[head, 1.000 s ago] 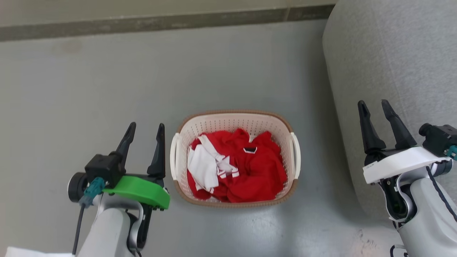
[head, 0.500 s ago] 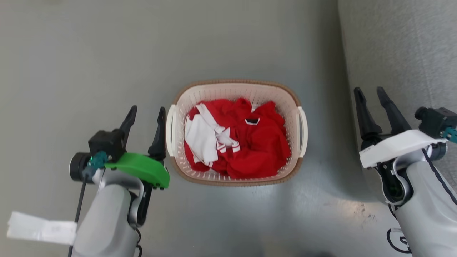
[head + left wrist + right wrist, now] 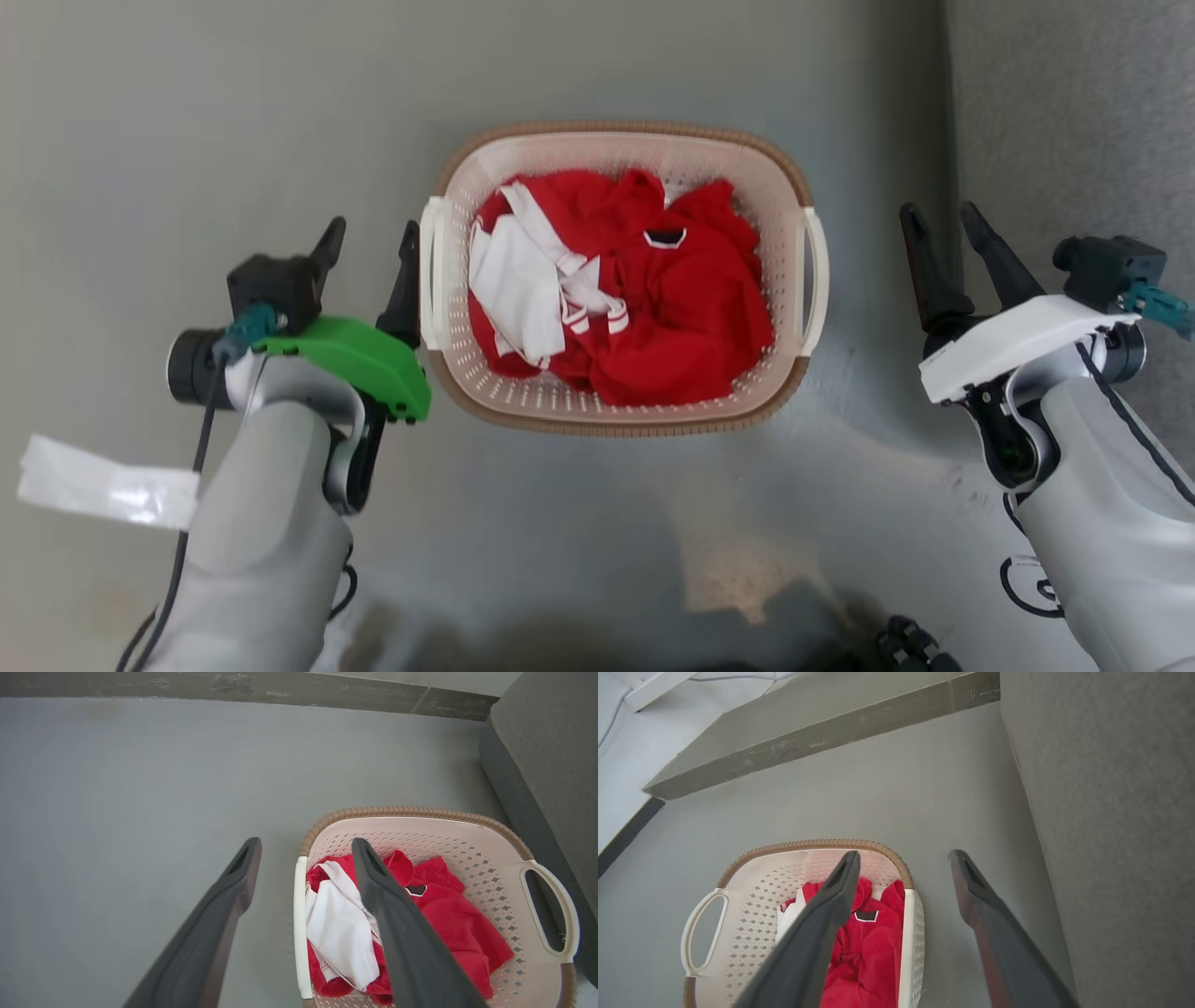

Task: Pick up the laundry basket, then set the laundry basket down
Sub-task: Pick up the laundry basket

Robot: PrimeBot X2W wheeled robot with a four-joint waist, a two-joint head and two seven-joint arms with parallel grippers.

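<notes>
Head view shows the laundry basket point(image 3: 579, 154) standing on the grey floor point(image 3: 187, 112) between both arms, with a red garment point(image 3: 681, 317) and a white cloth point(image 3: 509, 289) inside. A small black label point(image 3: 665, 239) sits at the red collar, too small to read. The left hand point(image 3: 372, 233) is spread wide and holds nothing, its inner finger just beside the left loop handle point(image 3: 431, 271). The right hand point(image 3: 938, 217), also wide and holding nothing, stands apart from the basket, near a grey sofa point(image 3: 1074, 112). A white paper tag point(image 3: 107, 485) by the left forearm is unreadable.
</notes>
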